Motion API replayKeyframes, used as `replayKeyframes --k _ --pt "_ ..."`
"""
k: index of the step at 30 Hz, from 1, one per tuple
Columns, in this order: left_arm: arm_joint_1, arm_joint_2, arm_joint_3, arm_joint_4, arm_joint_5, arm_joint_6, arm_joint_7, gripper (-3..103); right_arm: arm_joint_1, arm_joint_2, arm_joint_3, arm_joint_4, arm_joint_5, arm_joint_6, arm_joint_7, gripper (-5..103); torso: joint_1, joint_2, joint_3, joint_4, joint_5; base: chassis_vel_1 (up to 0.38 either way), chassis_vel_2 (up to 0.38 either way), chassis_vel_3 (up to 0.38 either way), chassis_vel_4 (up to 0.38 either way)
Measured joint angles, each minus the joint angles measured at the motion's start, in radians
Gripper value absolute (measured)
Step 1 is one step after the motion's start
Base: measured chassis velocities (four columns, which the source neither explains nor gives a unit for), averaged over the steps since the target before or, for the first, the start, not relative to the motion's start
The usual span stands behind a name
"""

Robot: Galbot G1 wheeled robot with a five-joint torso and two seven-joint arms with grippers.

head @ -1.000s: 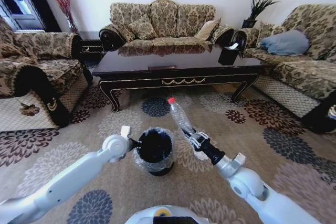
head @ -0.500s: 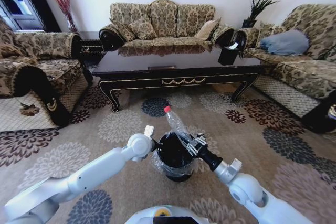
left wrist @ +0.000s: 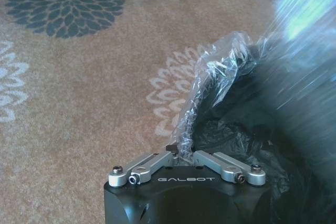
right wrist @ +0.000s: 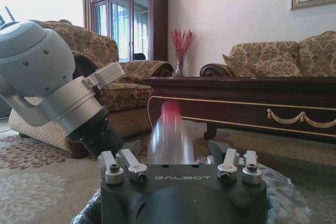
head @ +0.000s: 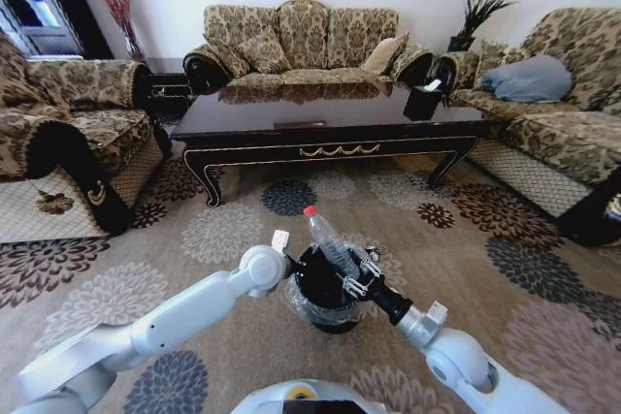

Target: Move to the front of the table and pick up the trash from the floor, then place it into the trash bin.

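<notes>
**Head view: bottle released above the bin**

My right gripper (head: pixel 353 273) is letting go of the clear plastic bottle (head: pixel 328 239), with the red cap (head: pixel 310 210) pointing up and away from me. The bottle is tilted over the open mouth of the trash bin (head: pixel 320 288), which stands on the carpet (head: pixel 223 230) in front of the table (head: pixel 330 128). My left gripper (left wrist: pixel 176 153) pinches the clear liner bag (left wrist: pixel 210 82) at the bin's rim. What lies inside the dark bin, I cannot tell.
</notes>
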Motion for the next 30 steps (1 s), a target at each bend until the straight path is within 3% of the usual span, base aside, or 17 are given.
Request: replayKeyframes --k 9,15,21,24,30 --pt "0.039 0.02 -0.028 0.001 0.005 0.0 0.004 0 -0.012 0.005 0.004 0.0 -0.01 0.001 -0.005 99 0.0 0.0 0.0 0.0001 -0.0001 0.0 0.0 0.0 0.0" --pt "0.111 0.067 -0.101 0.001 0.023 0.0 0.018 0 0.015 0.008 0.009 0.0 0.004 0.001 0.003 100 0.0 0.0 0.0 0.0002 -0.0003 0.0 0.0 0.0 0.0" --pt "0.189 0.119 -0.225 0.008 0.029 0.0 0.04 0 0.056 0.015 0.014 -0.029 0.04 -0.001 0.024 100 0.0 0.0 0.0 0.0002 -0.0004 0.0 0.0 0.0 0.0" --pt "0.286 0.158 -0.402 0.042 0.04 -0.001 0.055 0 0.111 0.027 0.018 -0.125 0.107 -0.011 0.074 100 0.0 0.0 0.0 0.0005 -0.0003 0.0 0.0 0.0 0.0" --pt "0.403 0.213 -0.545 0.04 0.058 0.0 0.09 0 0.155 0.03 0.033 -0.29 0.15 -0.012 0.087 100 0.0 0.0 0.0 0.0003 -0.0003 0.0 0.0 0.0 0.0"
